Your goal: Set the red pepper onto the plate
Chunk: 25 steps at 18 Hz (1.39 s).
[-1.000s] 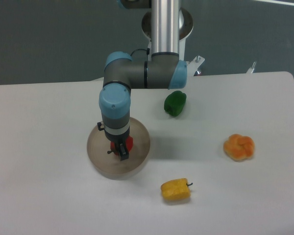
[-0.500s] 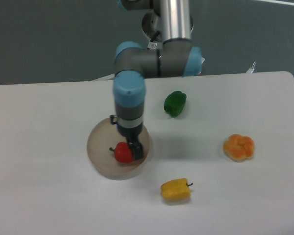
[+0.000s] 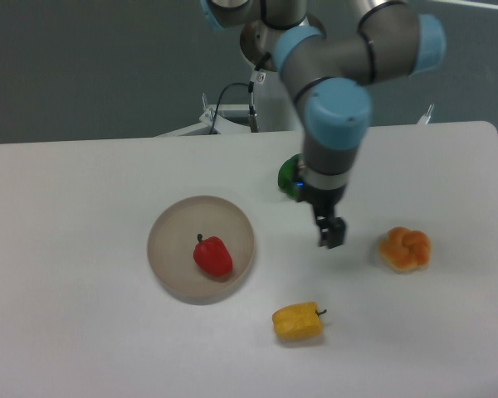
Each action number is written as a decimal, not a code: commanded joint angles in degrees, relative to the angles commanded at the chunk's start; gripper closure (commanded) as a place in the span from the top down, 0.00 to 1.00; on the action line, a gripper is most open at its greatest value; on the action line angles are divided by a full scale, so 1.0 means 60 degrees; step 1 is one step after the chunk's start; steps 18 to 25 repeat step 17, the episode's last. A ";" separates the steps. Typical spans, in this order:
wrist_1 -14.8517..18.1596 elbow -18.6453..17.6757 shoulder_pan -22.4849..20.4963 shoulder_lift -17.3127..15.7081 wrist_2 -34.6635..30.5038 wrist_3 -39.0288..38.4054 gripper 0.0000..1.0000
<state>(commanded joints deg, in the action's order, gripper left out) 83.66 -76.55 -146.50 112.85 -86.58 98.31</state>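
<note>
Even, diffuse overhead lighting; the white table [image 3: 83, 348] renders bright against a dim grey backdrop. Shadows are soft and faint, one lying beneath the arm [image 3: 336, 124]. Focus is slightly soft throughout, with mild blur on the gripper [image 3: 331, 234]. No strong glare.

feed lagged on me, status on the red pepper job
Gripper off the plate, over bare table, holding nothing; jaws unreadable from here. Red pepper lying on the plate. Green pepper partly behind the arm.
</note>
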 joint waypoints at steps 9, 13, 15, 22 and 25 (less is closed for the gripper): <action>0.0060 0.0015 -0.0662 -0.0058 0.0104 0.1150 1.00; 0.0031 0.0044 -0.0603 -0.0029 0.0104 0.1018 1.00; 0.0031 0.0058 -0.0603 -0.0029 0.0235 0.1018 1.00; 0.0016 0.0044 -0.0589 -0.0014 0.0266 0.1003 1.00; 0.0016 0.0044 -0.0589 -0.0014 0.0266 0.1003 1.00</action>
